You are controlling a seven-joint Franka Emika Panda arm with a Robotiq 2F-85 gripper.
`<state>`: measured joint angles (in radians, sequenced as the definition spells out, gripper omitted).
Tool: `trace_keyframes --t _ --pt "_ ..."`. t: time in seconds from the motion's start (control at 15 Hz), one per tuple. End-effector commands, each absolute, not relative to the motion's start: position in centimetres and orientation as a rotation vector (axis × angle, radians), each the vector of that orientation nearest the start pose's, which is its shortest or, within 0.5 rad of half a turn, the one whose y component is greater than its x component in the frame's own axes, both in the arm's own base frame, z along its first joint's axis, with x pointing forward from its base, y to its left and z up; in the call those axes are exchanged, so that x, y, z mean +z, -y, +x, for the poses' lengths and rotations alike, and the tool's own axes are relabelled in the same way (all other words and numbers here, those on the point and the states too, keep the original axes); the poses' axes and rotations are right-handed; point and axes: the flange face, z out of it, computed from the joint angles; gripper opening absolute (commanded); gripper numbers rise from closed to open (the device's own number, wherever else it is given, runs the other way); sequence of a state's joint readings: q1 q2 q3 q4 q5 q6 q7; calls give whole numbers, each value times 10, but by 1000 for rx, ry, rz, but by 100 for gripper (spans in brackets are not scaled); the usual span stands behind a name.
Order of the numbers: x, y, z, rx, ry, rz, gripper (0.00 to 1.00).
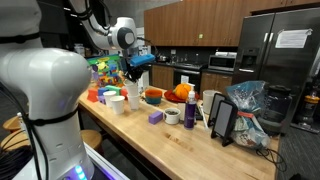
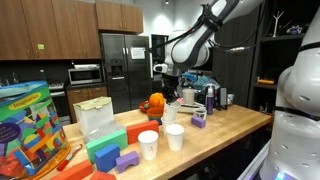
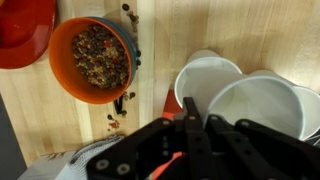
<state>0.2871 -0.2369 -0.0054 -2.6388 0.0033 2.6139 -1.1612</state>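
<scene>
Tool [image 3: 188,115] closed, fingers together. A thin orange streak [image 3: 170,162] shows low between them in the wrist view; a white cup is gripped. Tool hangs in the air above the worktop [image 3: 240,30], clear of the things on it. Gripped by its rim between the fingertips: white cup [image 3: 205,80], upright, open mouth facing the tool. Second white cup [image 3: 265,108] stands on the worktop below it, slightly further out from the tool. Small red piece [image 3: 172,103] lies on the worktop under the tool. Orange bowl [image 3: 95,55], filled with dark mixed contents, sits near, on the opposite side of the tool from the cups; loose crumbs [image 3: 118,118] lie scattered around its rim. Red object [image 3: 25,30], cut by the frame edge, lies beyond the bowl, further from the tool. In an exterior view a purple block [image 1: 155,117] stands well apart from the tool, further along the worktop
</scene>
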Motion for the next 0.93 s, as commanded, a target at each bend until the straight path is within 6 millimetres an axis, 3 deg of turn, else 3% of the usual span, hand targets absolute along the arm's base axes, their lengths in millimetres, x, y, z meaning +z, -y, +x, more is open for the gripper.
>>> trace_keyframes --t 0.0,0.87 --pt "340 -118 431 -297 2129 -2422 0" --pt "314 -125 442 -216 2115 -2400 0"
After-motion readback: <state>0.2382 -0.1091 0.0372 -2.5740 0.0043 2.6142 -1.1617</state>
